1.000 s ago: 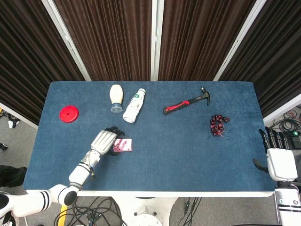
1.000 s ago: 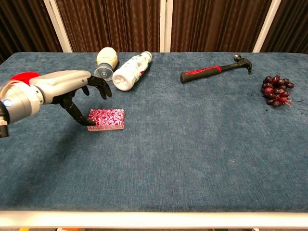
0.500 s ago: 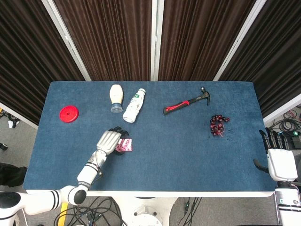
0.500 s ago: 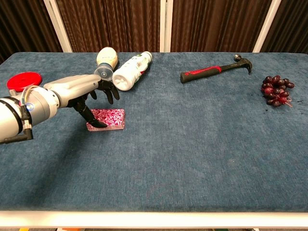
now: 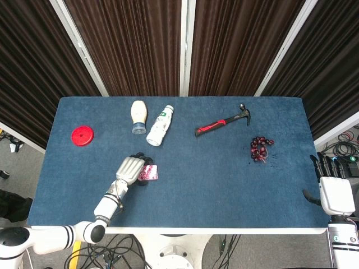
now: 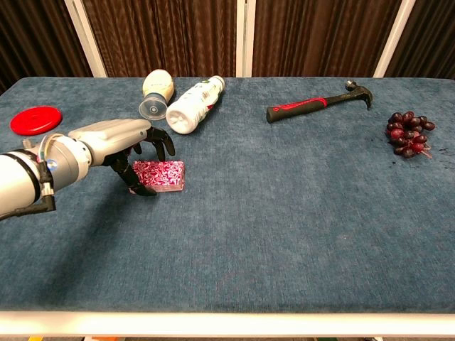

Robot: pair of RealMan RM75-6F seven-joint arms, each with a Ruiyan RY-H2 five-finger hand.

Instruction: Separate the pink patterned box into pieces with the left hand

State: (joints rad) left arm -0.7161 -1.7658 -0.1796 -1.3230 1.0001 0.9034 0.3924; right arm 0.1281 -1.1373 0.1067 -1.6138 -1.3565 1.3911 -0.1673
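Our left hand (image 6: 121,138) arches over the flat pink patterned box (image 6: 161,175), fingers spread, thumb at its near-left corner, nothing clamped yet. The box lies toward the blue table's (image 5: 224,179) front-left. We should pinch the lid's edges before lifting it off.

Left hand (image 6: 124,142): silver-grey shell over the back, with black fingers (image 6: 162,145). Behind it, a silver wrist segment, then a white forearm ringed by black bands, with a thin cable along it and a small blue light. Right hand (image 5: 334,190): white boxy back plate, dark fingers (image 5: 325,165), white wrist below.
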